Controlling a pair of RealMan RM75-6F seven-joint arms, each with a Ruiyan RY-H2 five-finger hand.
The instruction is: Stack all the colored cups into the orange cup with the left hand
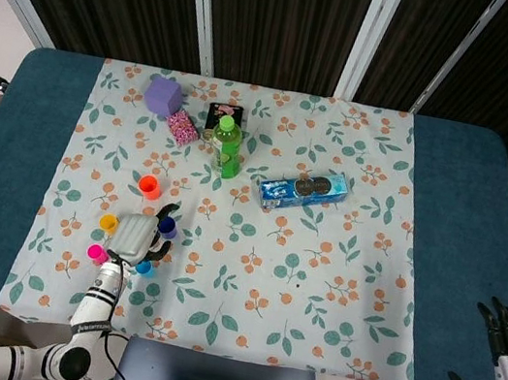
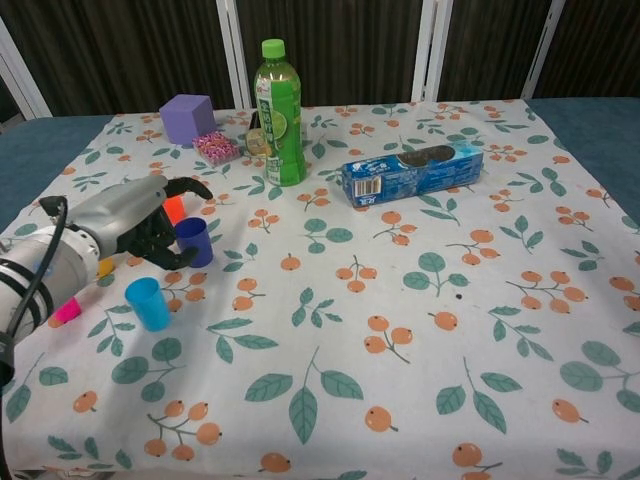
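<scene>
Chest view: left hand [image 2: 140, 232] fingers around small dark-blue plastic cup [image 2: 193, 241] | looks light, stiff, tippable; grasp its sides near the rim

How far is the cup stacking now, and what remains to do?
Nothing is stacked yet: the orange cup holds no other cup. The yellow cup, pink cup, light blue cup and dark blue cup all stand apart on the cloth. The left robot hand is at the dark blue cup with its fingers around it, but the cup is not lifted. All four cups remain.
</scene>
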